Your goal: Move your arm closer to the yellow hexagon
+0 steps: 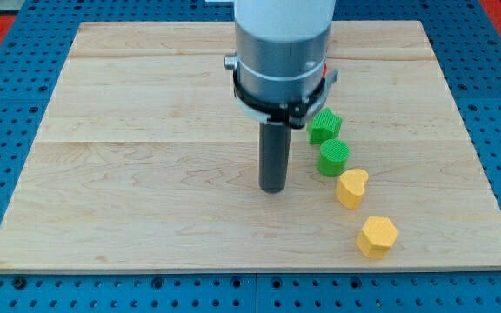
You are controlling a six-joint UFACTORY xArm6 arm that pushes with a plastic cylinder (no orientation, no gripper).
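Camera view is showing you my tip (274,189) resting on the tabletop (146,174); no gripper is fitted, just a rod. You are looking for the yellow hexagon (377,236), sitting lower right of the tip, well apart, beyond the yellow heart (351,188).

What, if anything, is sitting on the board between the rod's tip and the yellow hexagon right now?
Nothing visible blocks the way. My tip rests on bare wood, and the yellow hexagon lies toward the view's bottom right of it. The yellow heart-shaped block and green cylinder sit to the view's right, above the straight line between them.
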